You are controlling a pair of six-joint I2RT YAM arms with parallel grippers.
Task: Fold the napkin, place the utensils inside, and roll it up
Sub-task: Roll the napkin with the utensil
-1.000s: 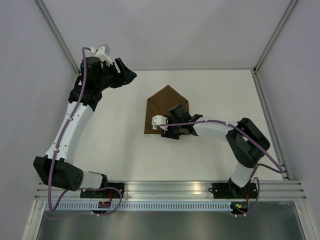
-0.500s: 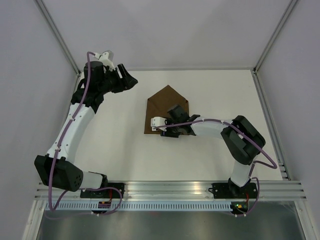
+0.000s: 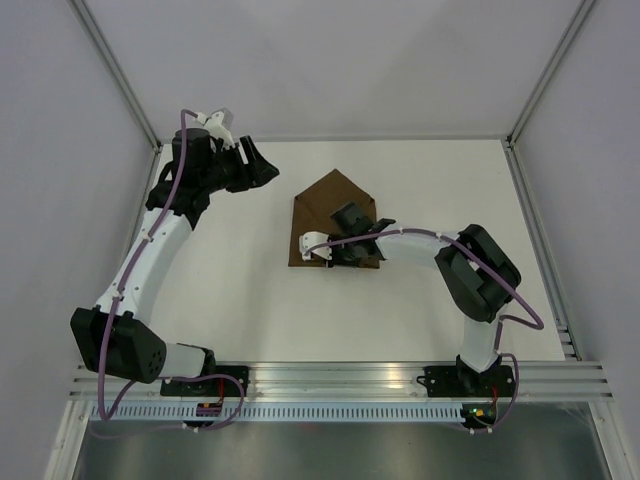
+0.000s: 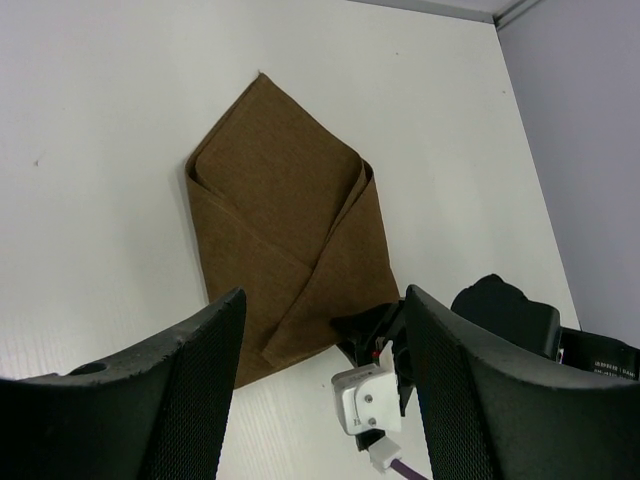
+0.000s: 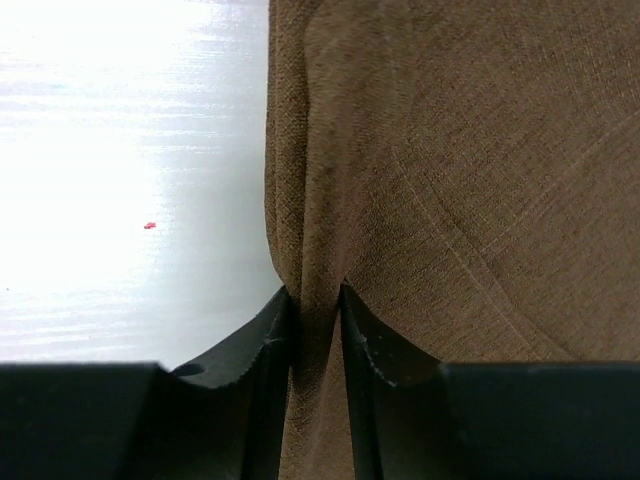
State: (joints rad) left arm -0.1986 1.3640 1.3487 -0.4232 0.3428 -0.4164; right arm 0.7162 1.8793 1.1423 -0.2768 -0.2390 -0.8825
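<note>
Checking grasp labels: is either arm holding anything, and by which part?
The right gripper has its jaws pinched on the napkin, on a bunched fold at its edge. The left gripper is open and holds nothing.

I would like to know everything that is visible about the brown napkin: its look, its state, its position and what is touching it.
The napkin is a dark brown, matte woven cloth, thin and soft. It is folded into a five-sided shape whose point faces away from the arms, with two flaps crossing over its front. It lies flat on the white table. The right gripper has its jaws pinched on a raised fold at the near edge.
</note>
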